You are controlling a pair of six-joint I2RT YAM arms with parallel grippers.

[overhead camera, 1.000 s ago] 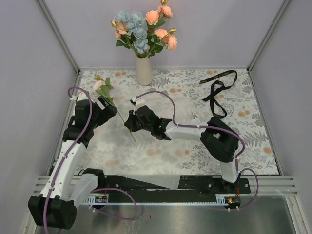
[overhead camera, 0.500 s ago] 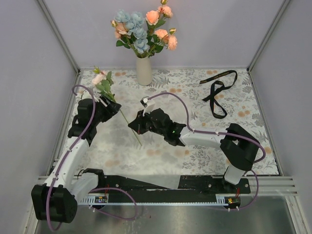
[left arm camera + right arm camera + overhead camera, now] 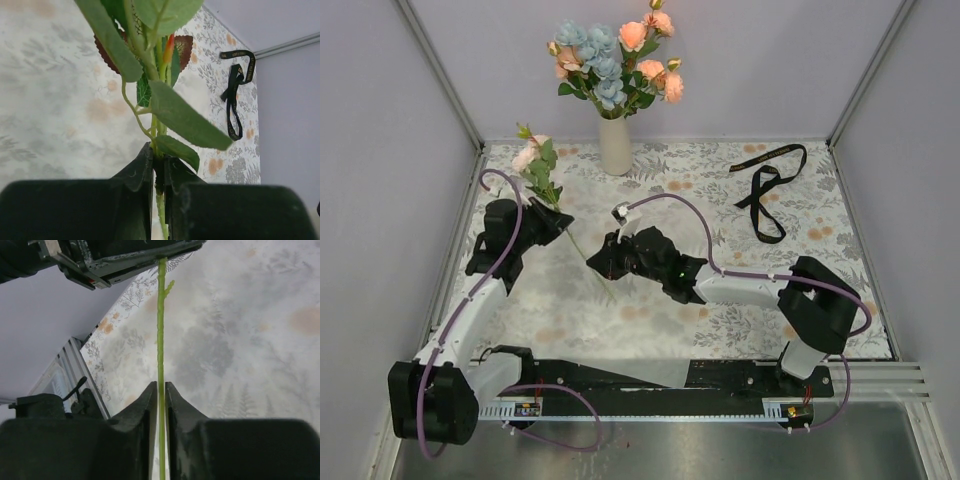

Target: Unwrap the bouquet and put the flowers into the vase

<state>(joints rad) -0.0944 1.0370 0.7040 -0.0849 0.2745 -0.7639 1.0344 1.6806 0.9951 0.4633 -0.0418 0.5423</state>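
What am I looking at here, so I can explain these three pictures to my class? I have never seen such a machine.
Two robot arms are bolted at the near edge of a table. The overhead picture shows both from above; the other two come from cameras on each wrist. On the patterned top stands a vase already holding flowers, and a loose black ribbon lies to the right. The left end effector is shut on the leafy stem of a single flower. The right end effector has its fingers on either side of the same stem, lower down; whether it grips cannot be told.
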